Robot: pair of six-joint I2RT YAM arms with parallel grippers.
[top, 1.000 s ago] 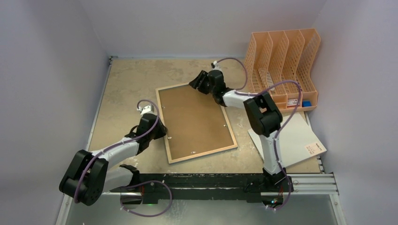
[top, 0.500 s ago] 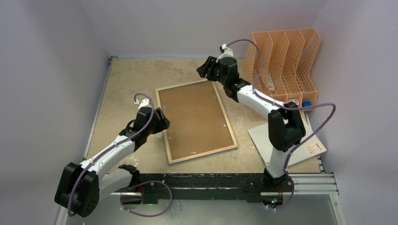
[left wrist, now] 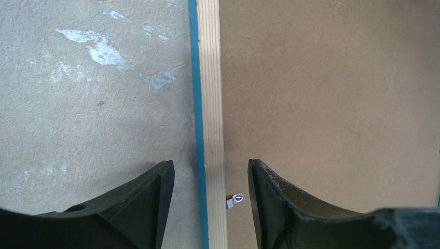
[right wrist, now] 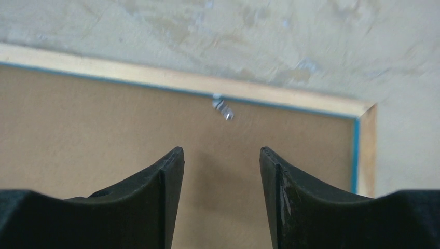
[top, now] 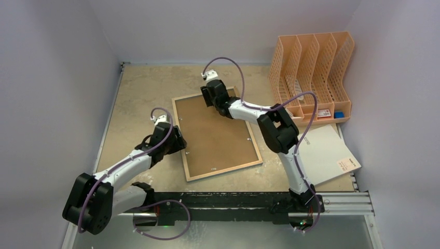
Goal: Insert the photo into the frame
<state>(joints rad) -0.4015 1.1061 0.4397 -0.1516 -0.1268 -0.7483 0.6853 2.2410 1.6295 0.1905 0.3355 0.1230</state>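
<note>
The frame point(top: 224, 171) lies face down mid-table, pale wood rear up, cyan showing along its edges. The brown backing board point(top: 215, 132) fills it. The photo is hidden. My left gripper point(top: 180, 144) is open and empty; in the left wrist view point(left wrist: 210, 171) its fingers straddle the frame's left rail point(left wrist: 211, 104), beside a small metal clip point(left wrist: 234, 199). My right gripper point(top: 209, 98) is open and empty over the board near the frame's far rail point(right wrist: 155, 77); in the right wrist view point(right wrist: 221, 153) a metal clip point(right wrist: 223, 108) lies just ahead of it.
A peach file organiser point(top: 311, 67) stands at the back right. A white sheet with small print point(top: 324, 153) lies at the right, partly under the right arm. Walls close in the table at left, back and right.
My right gripper rose from the frame's far rail, then swung left and down to the middle of the far rail. My left gripper shifted slightly along the left rail.
</note>
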